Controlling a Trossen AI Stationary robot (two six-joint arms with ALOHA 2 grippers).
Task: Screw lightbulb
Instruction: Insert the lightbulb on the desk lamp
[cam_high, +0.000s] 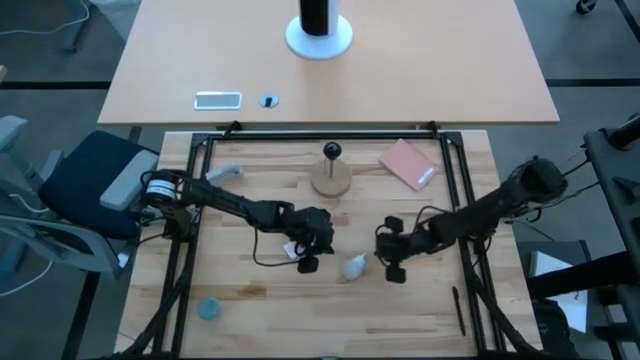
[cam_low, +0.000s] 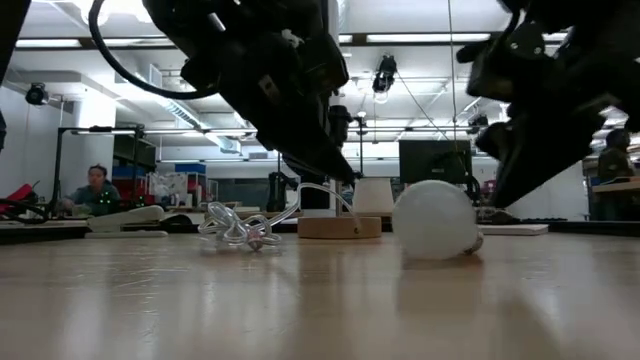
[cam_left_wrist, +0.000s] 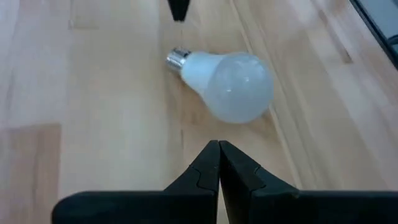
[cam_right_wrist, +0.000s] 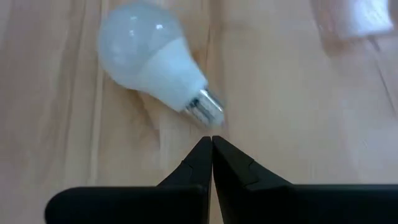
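**Bulb loose on the table, both grippers pinched shut beside it**

The bulb lies on its side on the bare wood, near the middle of the table toward the front, held by nothing. Its screw base points toward the right gripper, whose fingers are pressed together with nothing between them, the tips just short of the base. On the other side, the left gripper is likewise closed and empty, its tips aimed at the round glass end and a little apart from it. A crumpled clear wrapper sits by the left arm. Farther back stands the socket on its round wooden stand, well apart from the bulb, with a pink pad beside it.

To my eye the pick-up has yet to start. Whichever gripper takes the bulb must open wide first, then close across the broad glass part, not the tapering neck, and gently, since a round bulb lying free will likely roll if nudged. The base should stay clear so it can go down straight into the socket.
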